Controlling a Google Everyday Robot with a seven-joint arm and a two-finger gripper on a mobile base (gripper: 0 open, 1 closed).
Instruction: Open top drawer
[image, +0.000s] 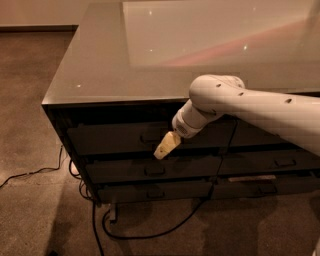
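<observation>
While beside handle (150, 138) of top drawer (107, 139) (contents unseen), gripper (166, 145)

White arm (260, 107) is reaching down past the cabinet's glossy top (100, 65). Gripper (167, 145) is hanging in front of the top drawer (110, 139), just right of its loop handle (149, 138). Black cable (150, 232) is lying on the floor (30, 130) below.

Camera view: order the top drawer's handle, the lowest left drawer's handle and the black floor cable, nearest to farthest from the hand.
The hand hangs before the top drawer.
1. Top drawer's handle, just left of it.
2. Lowest left drawer's handle, below.
3. Black cable, on the floor underneath.
</observation>
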